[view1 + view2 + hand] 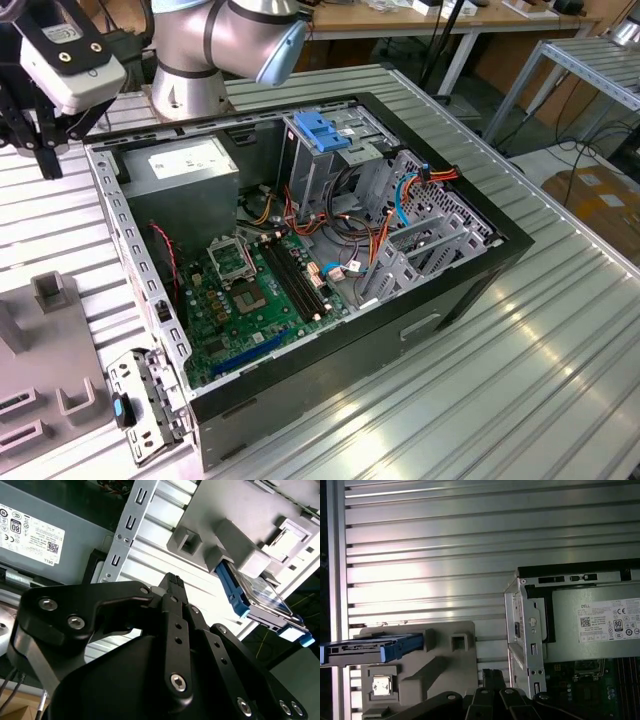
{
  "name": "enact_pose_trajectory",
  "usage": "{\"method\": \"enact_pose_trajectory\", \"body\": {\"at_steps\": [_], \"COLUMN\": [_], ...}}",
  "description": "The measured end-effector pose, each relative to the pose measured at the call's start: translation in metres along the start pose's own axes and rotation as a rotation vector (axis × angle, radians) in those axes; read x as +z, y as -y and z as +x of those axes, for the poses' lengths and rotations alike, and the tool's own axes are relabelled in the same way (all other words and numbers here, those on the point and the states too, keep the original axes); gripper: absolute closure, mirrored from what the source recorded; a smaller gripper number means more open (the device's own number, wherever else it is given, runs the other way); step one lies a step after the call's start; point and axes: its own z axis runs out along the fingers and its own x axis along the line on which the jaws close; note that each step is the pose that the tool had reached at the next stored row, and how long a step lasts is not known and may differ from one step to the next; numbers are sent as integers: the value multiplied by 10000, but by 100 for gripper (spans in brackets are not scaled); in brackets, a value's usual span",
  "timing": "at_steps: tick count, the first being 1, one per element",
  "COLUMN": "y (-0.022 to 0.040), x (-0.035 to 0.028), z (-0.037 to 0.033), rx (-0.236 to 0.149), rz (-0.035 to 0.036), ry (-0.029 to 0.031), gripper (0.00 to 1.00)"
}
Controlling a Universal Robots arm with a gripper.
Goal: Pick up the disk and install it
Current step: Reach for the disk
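The tool (pixel 172 581), pinched narrow and empty, is hovering near the grey holder (pixel 460 665) keeping the disk (pixel 370 647) on edge on the tabletop (pixel 420 555), so descending unopened would probably be jabbing its blue rail.

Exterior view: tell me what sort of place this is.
Probably a robotics lab or workshop bench. An opened computer case sits on a ribbed aluminium table, a robot arm is mounted beside it, and wooden workbenches stand behind.
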Motion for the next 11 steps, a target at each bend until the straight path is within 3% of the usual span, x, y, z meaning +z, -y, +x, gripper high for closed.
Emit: {"method": "enact_pose_trajectory", "body": {"at_steps": [11], "y": [14], "x": [10], "z": [185], "rx": [1], "rz": [0], "ry": [-1], "gripper": [89]}}
